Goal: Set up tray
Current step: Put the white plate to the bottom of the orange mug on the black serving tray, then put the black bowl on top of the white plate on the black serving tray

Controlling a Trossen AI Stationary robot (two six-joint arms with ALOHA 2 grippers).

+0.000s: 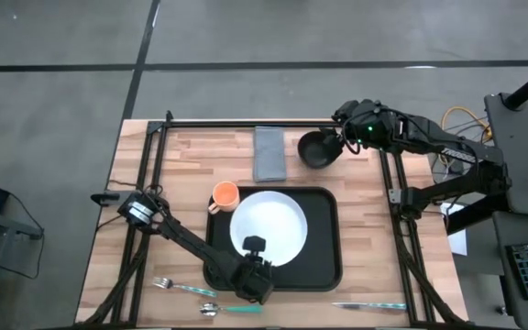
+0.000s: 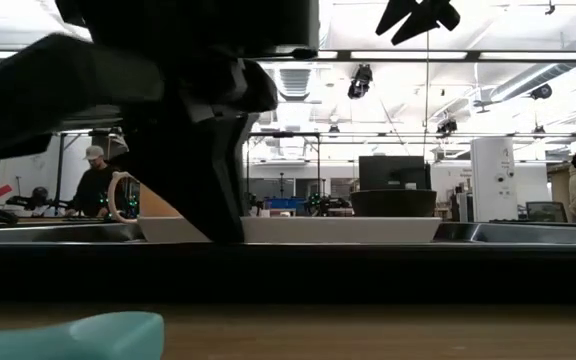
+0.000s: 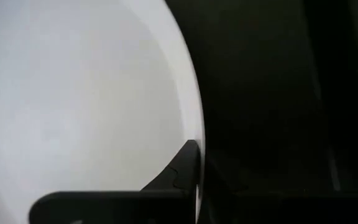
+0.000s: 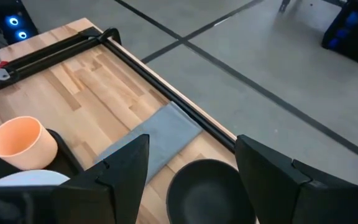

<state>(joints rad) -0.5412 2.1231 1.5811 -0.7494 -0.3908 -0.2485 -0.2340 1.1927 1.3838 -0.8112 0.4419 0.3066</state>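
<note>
Tray [image 1: 326, 240], large, flat, black, squarish with rounded corners and a low rim, sits on the light wooden table [image 1: 136, 247] at centre, toward 6 o'clock. At 6 o'clock, off the tray's near edge, we see a metal fork [image 1: 161, 283], a spoon with a teal handle [image 1: 230, 309] and a teal-handled knife [image 1: 371, 306]. We note the left gripper [image 1: 255, 246] at the round white plate's [image 1: 273, 220] 6 o'clock rim on the tray, one finger [image 3: 182, 168] over the rim; whether it grasps the plate we cannot tell. At 10 o'clock, a peach cup [image 1: 225, 195] stands by the tray corner. Farther, at 12 o'clock, lies a grey folded napkin [image 1: 269, 153]; at 1 o'clock the right gripper [image 4: 191, 163] hovers released over a black bowl [image 1: 317, 150].
</note>
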